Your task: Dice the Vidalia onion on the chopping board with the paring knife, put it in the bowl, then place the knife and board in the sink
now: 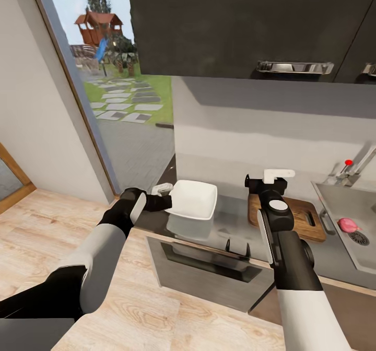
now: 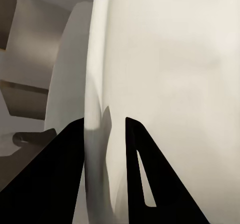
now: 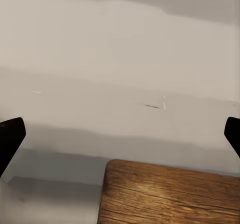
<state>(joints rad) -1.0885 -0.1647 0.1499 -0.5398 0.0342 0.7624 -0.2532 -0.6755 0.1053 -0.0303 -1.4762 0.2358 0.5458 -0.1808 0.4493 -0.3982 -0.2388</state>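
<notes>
My left gripper (image 2: pixel 105 149) pinches the bowl (image 1: pixel 192 198) rim between its fingers. My right gripper (image 3: pixel 120 134) gapes wide, the board (image 3: pixel 170 194) corner below its fingertips

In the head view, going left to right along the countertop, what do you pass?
Left gripper → white bowl → right gripper over the chopping board → pink item in the sink.

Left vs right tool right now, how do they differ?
The left tool is closed on the bowl rim, one finger each side; the right tool is spread wide open, holding nothing. The left sits at the counter's window end; the right hovers over the board. Both have black fingers.
</notes>
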